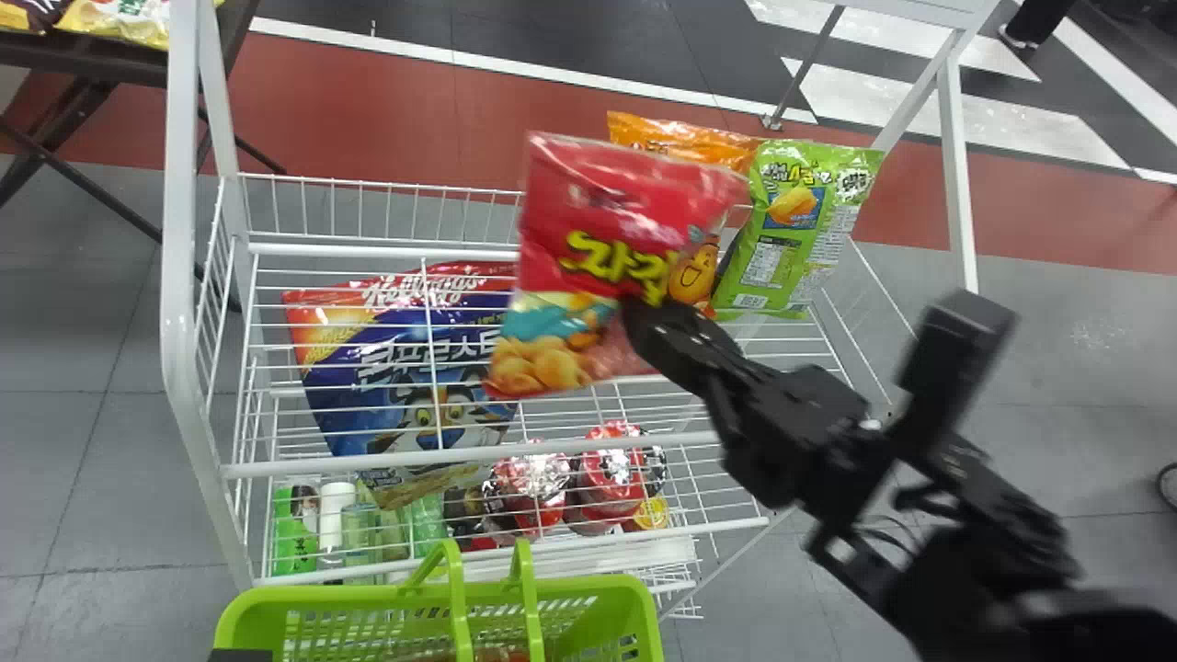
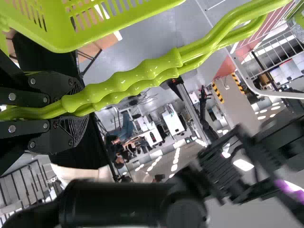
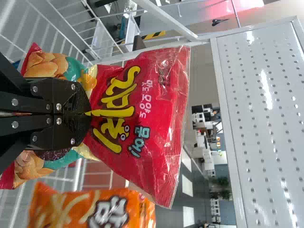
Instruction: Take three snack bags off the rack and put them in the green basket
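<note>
Red snack bag (image 1: 588, 267): hanging above the rack (image 1: 179, 230), off its shelf and not in the green basket (image 1: 432, 589).
Right gripper (image 3: 88, 114): pinching the red bag near its middle, the fingers closing tightly on the film.
Left gripper (image 2: 73, 110): clasping the basket handles (image 2: 142, 78), holding the basket by the rack's near side.
Orange snack bag (image 1: 676, 135): standing behind the red one, waiting on the rack.
Green snack bag (image 1: 800, 221): leaning beside the orange one, toward the rack's right end.
Blue cereal bag (image 1: 395, 368): resting on the rack's left part.
Basket contents: something reddish (image 1: 501, 655) is showing low inside, possibly a bag; I cannot tell what it is or how many are lying there.
Progress: one bag is coming off in the grip, its drop into the basket remaining; the count toward three is staying uncertain.
</note>
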Robot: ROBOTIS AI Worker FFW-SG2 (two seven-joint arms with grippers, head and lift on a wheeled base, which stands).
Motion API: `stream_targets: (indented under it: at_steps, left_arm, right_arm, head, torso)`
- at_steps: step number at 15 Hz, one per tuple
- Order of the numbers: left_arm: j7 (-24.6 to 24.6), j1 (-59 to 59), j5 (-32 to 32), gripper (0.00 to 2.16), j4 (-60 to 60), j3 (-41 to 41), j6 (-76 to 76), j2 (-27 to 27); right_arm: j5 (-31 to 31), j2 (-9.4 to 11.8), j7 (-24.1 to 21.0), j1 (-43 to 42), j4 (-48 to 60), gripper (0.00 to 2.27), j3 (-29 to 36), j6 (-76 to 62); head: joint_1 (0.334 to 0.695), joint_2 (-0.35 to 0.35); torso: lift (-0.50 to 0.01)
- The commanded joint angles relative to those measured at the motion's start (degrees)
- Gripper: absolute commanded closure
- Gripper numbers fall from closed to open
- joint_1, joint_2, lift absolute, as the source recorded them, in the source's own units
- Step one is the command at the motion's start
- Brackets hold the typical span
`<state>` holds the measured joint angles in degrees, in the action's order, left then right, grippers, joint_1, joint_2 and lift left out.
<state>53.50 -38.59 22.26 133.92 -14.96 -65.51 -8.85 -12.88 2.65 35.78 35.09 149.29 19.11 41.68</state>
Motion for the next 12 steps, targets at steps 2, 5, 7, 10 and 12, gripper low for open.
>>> stream_targets:
  at_steps: [2,5,7,10,12]
  left_arm:
    - [-0.76,-0.08,-0.03,1.28,-0.07,0.28,0.86,0.59]
    - [-1.2,0.71,-0.03,1.28,-0.15,0.37,0.86,0.94]
    - [-1.38,0.98,0.06,1.28,0.11,0.72,0.15,0.94]
    - [-1.29,1.06,0.59,1.28,0.02,1.43,0.33,1.03]
    - [-1.03,1.06,0.77,1.28,-0.07,1.6,0.5,1.3]
  right_arm:
    - [-4.88,2.53,5.71,1.91,3.38,2.22,9.89,16.29]
    - [-5.05,4.73,9.4,3.93,3.46,2.22,12.09,24.03]
    - [-4.79,5.87,11.6,4.2,3.29,2.22,11.65,30.36]
    - [-4.52,8.42,13.62,5.16,2.5,2.22,6.47,39.15]
    - [-0.83,10.44,13.44,5.25,-0.75,2.22,-1.01,40.55]
  head:
    - [0.695,-0.35]
    - [0.695,-0.35]
    - [0.695,-0.35]
    - [0.695,-0.35]
    - [0.695,-0.35]
  torso:
    - [-0.021]
    - [-0.021]
    - [-0.021]
    - [-0.021]
    - [-0.021]
